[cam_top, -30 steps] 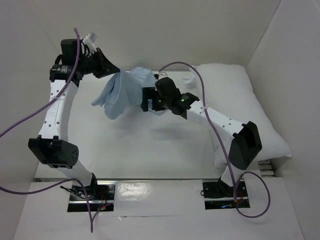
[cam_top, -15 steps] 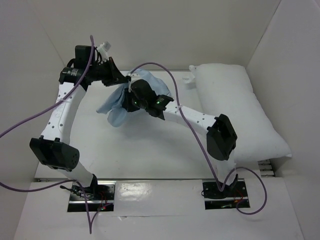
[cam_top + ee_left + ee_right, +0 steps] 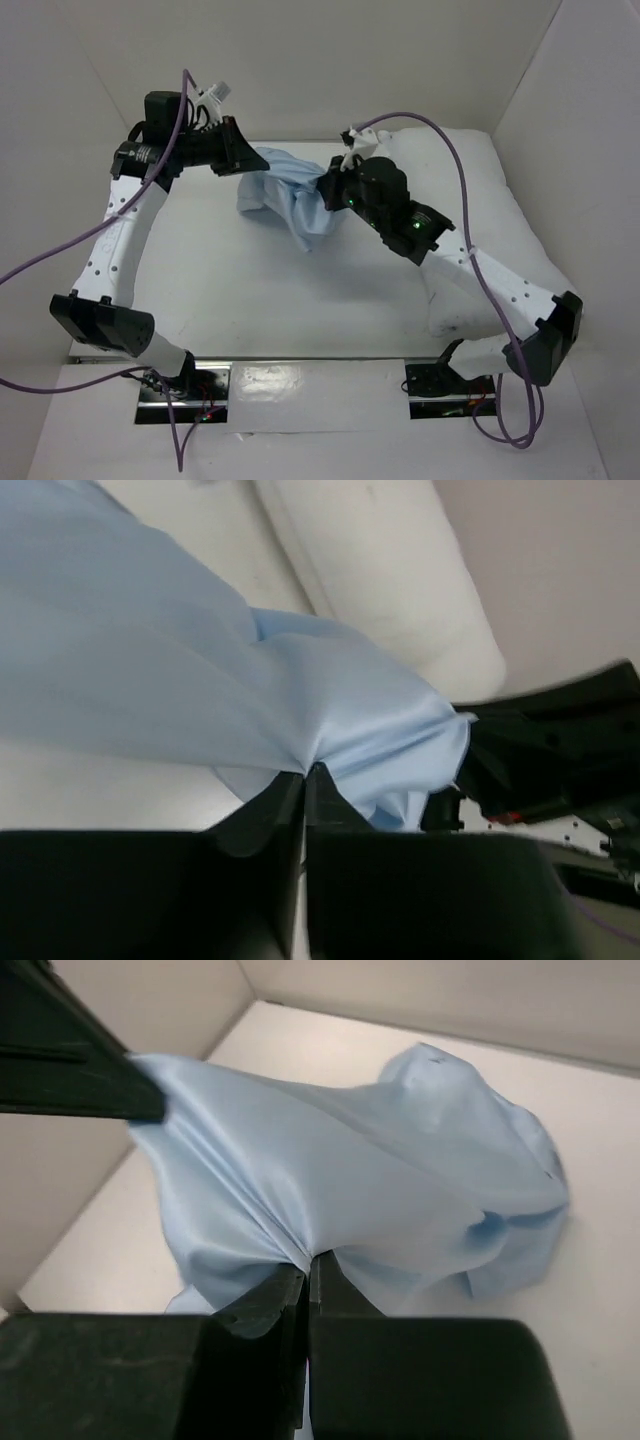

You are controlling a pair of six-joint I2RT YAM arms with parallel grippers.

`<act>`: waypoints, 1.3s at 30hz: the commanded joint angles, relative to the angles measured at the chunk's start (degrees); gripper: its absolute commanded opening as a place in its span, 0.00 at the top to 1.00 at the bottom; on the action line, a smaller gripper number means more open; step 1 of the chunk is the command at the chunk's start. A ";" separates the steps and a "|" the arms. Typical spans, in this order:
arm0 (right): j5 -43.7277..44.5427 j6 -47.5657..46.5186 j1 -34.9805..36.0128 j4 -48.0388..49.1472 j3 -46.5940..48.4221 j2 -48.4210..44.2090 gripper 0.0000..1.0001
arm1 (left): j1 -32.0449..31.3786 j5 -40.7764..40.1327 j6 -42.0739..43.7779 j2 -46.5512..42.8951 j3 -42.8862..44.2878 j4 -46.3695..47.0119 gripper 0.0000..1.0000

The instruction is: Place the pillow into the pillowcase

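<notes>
The pale blue pillowcase (image 3: pixel 290 195) hangs bunched above the table, stretched between both grippers. My left gripper (image 3: pixel 262 163) pinches its left end; in the left wrist view the jaws (image 3: pixel 305 770) are closed with the pillowcase (image 3: pixel 200 670) gathered at their tips. My right gripper (image 3: pixel 325 185) pinches the right end; in the right wrist view the jaws (image 3: pixel 308 1258) are closed on a fold of the pillowcase (image 3: pixel 380 1160). The plump white pillow (image 3: pixel 490 220) lies along the right side of the table, partly under the right arm, and shows as the pillow (image 3: pixel 390 570) beyond the cloth.
White walls (image 3: pixel 560 120) close the table in at the back, left and right. Purple cables (image 3: pixel 440 140) loop above both arms. The left arm's finger (image 3: pixel 70 1070) shows dark at the upper left of the right wrist view.
My right gripper went from open to shut on the pillowcase near the left gripper, then pulled right toward the pillow, spreading the cloth. The left gripper shifted to the right.
</notes>
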 commanded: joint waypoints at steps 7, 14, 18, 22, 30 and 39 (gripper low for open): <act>0.87 1.37 -21.73 -13.43 -10.34 8.18 0.38 | -2.30 -2.12 4.37 14.86 -10.32 1.73 0.21; -3.71 2.69 -22.55 -15.10 -15.25 2.50 0.16 | -9.16 -8.81 2.19 8.11 -24.72 5.67 0.42; -1.78 3.22 -22.55 -19.86 -16.57 1.09 0.12 | -16.89 -9.59 1.12 6.44 -31.23 8.22 0.40; 0.42 3.84 -23.34 -21.97 -18.59 0.38 0.08 | -27.51 -12.85 -0.36 9.33 -32.47 8.23 0.17; -0.80 3.32 -27.82 -22.50 -19.12 1.36 0.06 | -40.54 -24.53 -1.17 15.75 -29.13 15.17 0.12; -5.02 2.70 -35.73 -24.35 -19.12 -3.30 0.04 | -46.43 -29.90 1.12 24.27 -24.39 17.55 0.19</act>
